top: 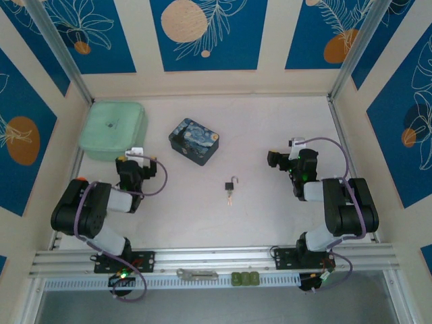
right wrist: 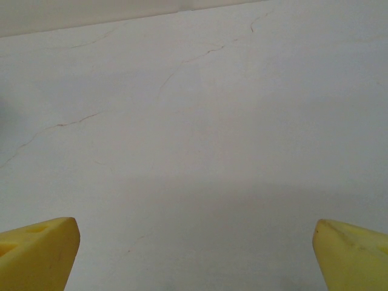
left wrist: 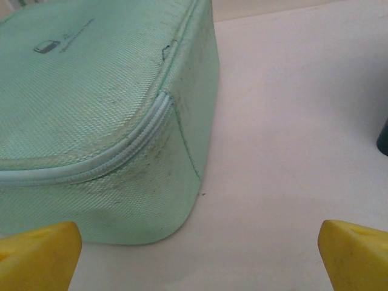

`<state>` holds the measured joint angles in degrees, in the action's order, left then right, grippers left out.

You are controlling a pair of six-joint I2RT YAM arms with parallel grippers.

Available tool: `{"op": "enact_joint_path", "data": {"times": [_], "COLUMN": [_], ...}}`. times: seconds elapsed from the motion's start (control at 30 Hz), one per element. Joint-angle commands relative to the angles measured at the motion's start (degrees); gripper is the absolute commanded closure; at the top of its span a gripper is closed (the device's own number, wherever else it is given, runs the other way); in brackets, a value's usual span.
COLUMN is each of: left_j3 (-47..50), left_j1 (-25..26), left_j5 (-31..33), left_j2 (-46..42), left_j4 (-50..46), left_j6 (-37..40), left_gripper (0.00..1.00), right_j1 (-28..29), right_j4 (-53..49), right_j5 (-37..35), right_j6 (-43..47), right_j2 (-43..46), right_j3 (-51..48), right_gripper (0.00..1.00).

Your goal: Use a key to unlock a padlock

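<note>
Padlock (top: 231,183) lies mid-table (top: 270,216), well apart from both tools. Green pouch (top: 112,129) sits far left, painted tin (top: 195,141) near it. Left tool (left wrist: 197,251) gapes wide, empty, beside the pouch corner. Right tool (right wrist: 195,251) gapes wide, empty. Key (top: 229,196) lies just beside the padlock's near side.

a lab test booth: white table (top: 270,128) enclosed by blue patterned panels (top: 208,34) and aluminium rails (top: 216,260).
</note>
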<state>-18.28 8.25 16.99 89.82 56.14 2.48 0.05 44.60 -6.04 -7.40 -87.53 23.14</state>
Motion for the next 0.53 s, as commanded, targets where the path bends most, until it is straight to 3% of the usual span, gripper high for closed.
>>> {"op": "enact_joint_path", "data": {"times": [0.0,0.5], "left_j3": [-1.7,-2.37], "left_j1": [-0.96,-2.36], "left_j5": [-2.06,-3.37], "left_j2": [0.58,0.02], "left_j4": [2.22,-0.15], "left_j6": [0.67,-1.16], "left_gripper": [0.0,0.0], "right_j1": [0.38,0.47], "right_j4": [1.75,1.98], "right_j5": [-1.17,-1.24], "right_j6": [1.25,1.33], "right_j2": [0.34,0.43], "right_j3": [0.7,0.55], "right_gripper": [0.01,0.01]}}
